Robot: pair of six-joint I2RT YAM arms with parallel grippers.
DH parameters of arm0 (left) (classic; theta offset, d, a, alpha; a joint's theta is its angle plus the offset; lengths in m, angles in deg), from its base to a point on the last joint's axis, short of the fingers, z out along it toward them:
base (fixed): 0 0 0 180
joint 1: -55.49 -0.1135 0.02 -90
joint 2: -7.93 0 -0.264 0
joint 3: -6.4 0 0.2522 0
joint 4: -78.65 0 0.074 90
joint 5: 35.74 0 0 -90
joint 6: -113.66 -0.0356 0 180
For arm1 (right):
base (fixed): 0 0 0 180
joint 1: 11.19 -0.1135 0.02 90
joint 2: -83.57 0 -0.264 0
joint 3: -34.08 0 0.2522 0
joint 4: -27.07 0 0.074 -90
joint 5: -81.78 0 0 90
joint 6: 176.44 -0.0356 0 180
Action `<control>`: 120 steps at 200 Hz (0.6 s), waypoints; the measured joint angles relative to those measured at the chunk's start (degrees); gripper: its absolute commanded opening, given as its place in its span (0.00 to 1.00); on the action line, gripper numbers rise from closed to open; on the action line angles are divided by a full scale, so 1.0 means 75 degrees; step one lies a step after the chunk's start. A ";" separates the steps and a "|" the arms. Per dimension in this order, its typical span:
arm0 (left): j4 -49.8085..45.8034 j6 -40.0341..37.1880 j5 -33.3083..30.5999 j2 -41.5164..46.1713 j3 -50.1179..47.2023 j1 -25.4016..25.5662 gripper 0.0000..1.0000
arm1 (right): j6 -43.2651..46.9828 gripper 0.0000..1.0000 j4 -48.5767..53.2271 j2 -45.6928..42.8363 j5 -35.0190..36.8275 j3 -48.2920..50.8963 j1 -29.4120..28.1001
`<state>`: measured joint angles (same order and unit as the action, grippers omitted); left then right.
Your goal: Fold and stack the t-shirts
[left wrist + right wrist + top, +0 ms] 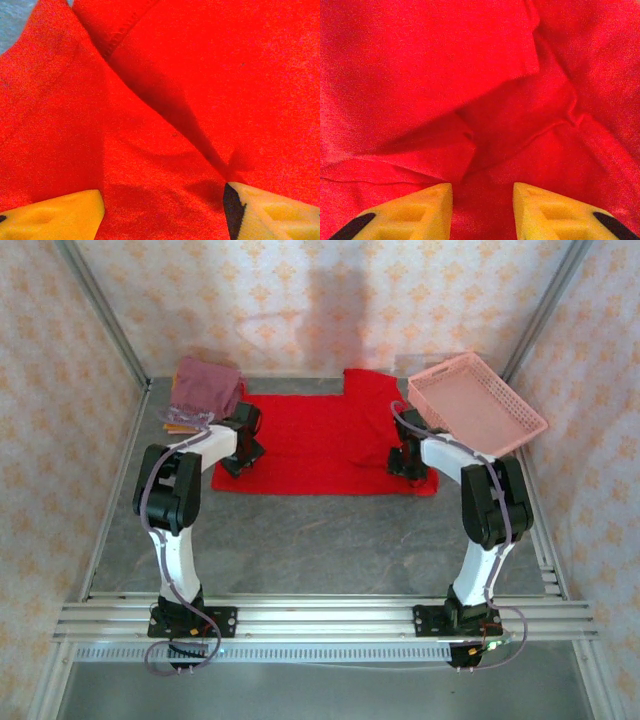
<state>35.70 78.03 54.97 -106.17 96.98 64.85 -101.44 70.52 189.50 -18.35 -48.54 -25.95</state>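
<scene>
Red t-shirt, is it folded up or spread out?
Mostly spread out: the red t-shirt lies wide and flat on the table.

Spread t-shirt (320,445) centre; folded t-shirts (205,390) far left; basket (478,405) far right.

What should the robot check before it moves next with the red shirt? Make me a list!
1. Red t-shirt spread out: ok.
2. Cloth smooth: not ok, creases show in both wrist views.
3. Left tool at the shirt's left edge, open: ok.
4. Right tool at the shirt's right edge: ok.
5. Right tool pinching cloth: cannot tell.
6. Folded maroon t-shirt waiting at the back left: ok.
</scene>
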 measured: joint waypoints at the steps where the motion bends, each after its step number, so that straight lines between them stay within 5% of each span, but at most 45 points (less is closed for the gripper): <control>1: 0.0038 0.0003 0.0003 0.0026 -0.0038 0.0000 0.67 | 0.0003 0.33 -0.0012 0.0003 -0.0006 0.0015 0.0000; 120: 0.0988 0.0166 0.0061 0.2652 -0.3579 -0.0047 0.69 | -0.0839 0.32 -0.1032 -0.2326 -0.0997 0.3206 -0.0297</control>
<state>43.11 79.28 55.43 -86.28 70.14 64.50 -107.74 62.78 172.06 -25.83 -24.50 -28.18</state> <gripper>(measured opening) 0.685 0.319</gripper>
